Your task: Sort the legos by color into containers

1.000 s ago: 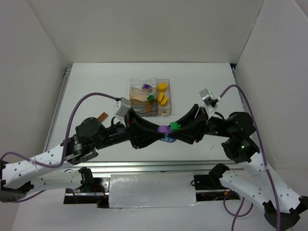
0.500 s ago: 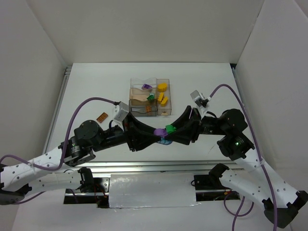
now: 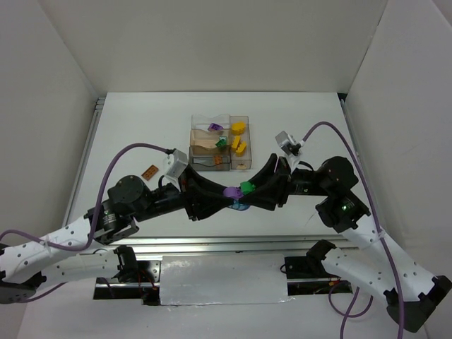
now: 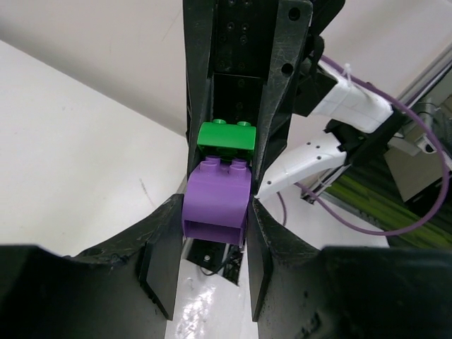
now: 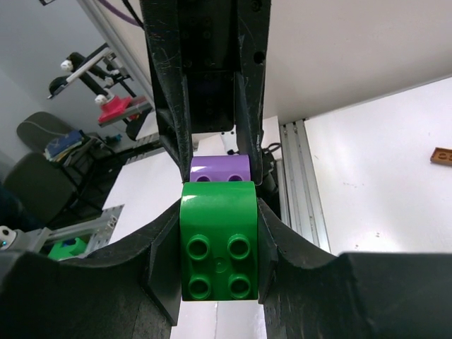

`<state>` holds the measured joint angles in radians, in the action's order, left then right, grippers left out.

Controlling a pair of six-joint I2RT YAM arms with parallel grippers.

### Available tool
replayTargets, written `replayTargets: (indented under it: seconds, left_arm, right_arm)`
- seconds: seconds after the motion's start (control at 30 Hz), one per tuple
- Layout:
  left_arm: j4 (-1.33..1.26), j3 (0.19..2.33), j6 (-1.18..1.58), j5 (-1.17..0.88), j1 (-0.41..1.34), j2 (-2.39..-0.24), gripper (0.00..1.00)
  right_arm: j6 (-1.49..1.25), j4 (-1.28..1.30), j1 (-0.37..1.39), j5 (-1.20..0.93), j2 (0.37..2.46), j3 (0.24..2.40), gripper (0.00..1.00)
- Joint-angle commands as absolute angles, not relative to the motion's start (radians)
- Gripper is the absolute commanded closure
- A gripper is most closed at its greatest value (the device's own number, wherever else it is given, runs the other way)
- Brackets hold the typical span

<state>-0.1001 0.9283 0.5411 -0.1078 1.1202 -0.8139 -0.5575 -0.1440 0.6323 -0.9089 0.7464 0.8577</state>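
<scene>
Above the near part of the table, in front of the containers, my two grippers meet tip to tip. My left gripper is shut on a purple lego. My right gripper is shut on a green rounded lego. In the left wrist view the purple lego sits between my fingers with the green lego touching its studs. From the right wrist the green lego fills the jaws and the purple lego sits just behind it. I cannot tell whether the two are locked together.
The bins hold a purple piece, yellow bricks, a green brick and an orange brick. An orange-brown brick lies loose on the table to the left. A small blue object is held up at the gripper tips.
Both grippers, still holding the purple and green pieces together, have drifted a little to the left. The right arm has swung leftward with them.
</scene>
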Motion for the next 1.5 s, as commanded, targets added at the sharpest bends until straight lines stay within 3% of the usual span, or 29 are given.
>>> replayTargets:
  seconds: [0.0, 0.17, 0.47, 0.6, 0.87, 1.03, 1.17, 1.3, 1.47]
  left_arm:
    - [-0.103, 0.934, 0.48, -0.084, 1.1, -0.782, 1.0]
    - [-0.087, 0.887, 0.482, -0.081, 1.048, -0.761, 1.0]
    - [-0.141, 0.816, 0.515, -0.161, 0.974, -0.724, 1.0]
    - [-0.133, 0.816, 0.518, -0.143, 0.966, -0.73, 1.0]
    - [-0.058, 0.813, 0.578, 0.064, 0.908, -0.758, 1.0]
    - [-0.116, 0.779, 0.566, 0.123, 0.847, -0.834, 1.0]
    - [-0.215, 0.732, 0.595, 0.084, 0.755, -0.937, 1.0]
    - [-0.363, 0.678, 0.568, 0.051, 0.674, -1.063, 1.0]
    - [-0.33, 0.695, 0.517, 0.048, 0.669, -1.098, 1.0]
  right_arm:
    - [-0.505, -0.1, 0.611, -0.812, 0.767, 0.864, 0.9]
    - [-0.518, -0.144, 0.539, -0.811, 0.802, 0.838, 0.87]
    - [-0.644, -0.37, 0.491, -0.936, 0.907, 0.795, 0.71]
    - [-0.638, -0.368, 0.486, -0.936, 0.93, 0.804, 1.0]
    - [-0.603, -0.356, 0.399, -0.942, 1.044, 0.77, 1.0]
    - [-0.641, -0.494, 0.336, -0.988, 1.264, 0.774, 1.0]
    - [-0.552, -0.384, 0.321, -0.928, 1.471, 0.879, 1.0]
    - [-0.58, -0.433, 0.293, -0.966, 1.681, 0.925, 1.0]
    - [-0.565, -0.446, 0.295, -0.904, 1.64, 0.87, 1.0]
